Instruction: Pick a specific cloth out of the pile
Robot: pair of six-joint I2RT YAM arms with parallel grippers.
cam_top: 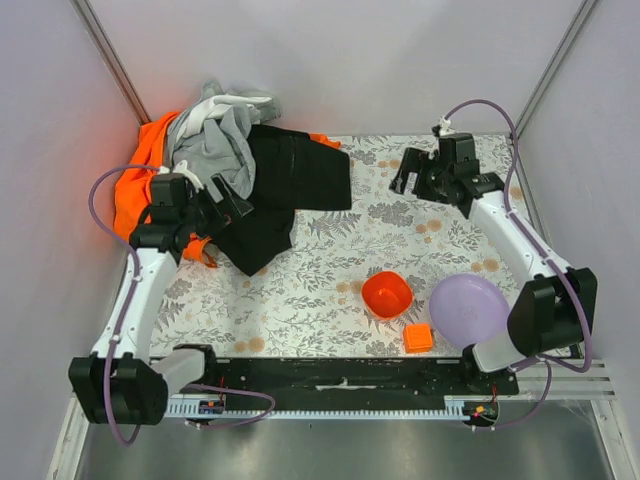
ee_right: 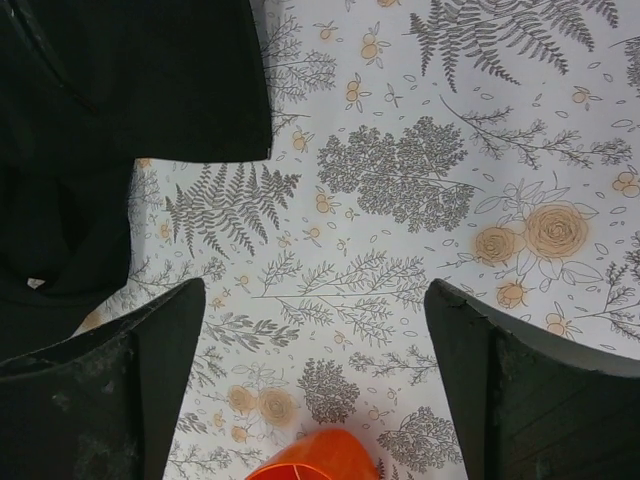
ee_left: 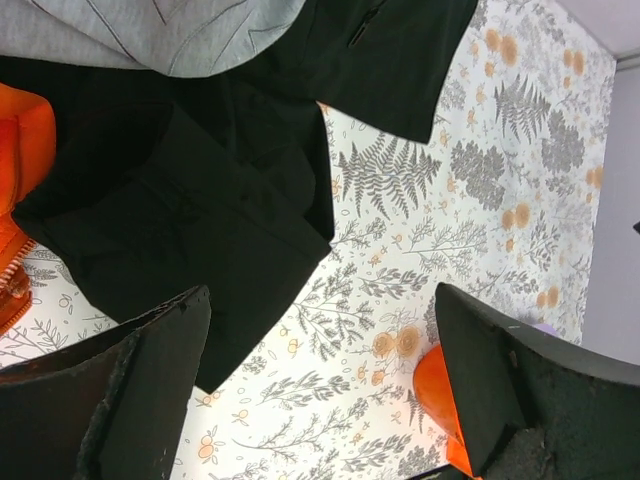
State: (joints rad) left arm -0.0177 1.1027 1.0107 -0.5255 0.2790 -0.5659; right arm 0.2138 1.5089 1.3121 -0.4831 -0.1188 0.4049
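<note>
The pile (cam_top: pixel 215 150) lies at the back left: bright orange, grey, white and a large black cloth (cam_top: pixel 295 175) spreading toward the middle. No teal cloth shows in any view; it is hidden. My left gripper (cam_top: pixel 222 205) hovers open over the pile's near edge, with nothing between its fingers. In the left wrist view the gripper (ee_left: pixel 320 300) stands open above black fabric (ee_left: pixel 180 200) and the floral table cover, grey fabric (ee_left: pixel 180 35) beyond. My right gripper (cam_top: pixel 405 180) is open at the back right; in its wrist view the gripper (ee_right: pixel 312 290) hangs empty over the table, the black cloth (ee_right: pixel 130 70) to its left.
An orange bowl (cam_top: pixel 387 294) sits near the table's middle front, with a purple plate (cam_top: pixel 468 308) to its right and a small orange block (cam_top: pixel 418 338) in front. The bowl's rim shows in the left wrist view (ee_left: pixel 435 385) and the right wrist view (ee_right: pixel 315 460). Walls close in the back corners.
</note>
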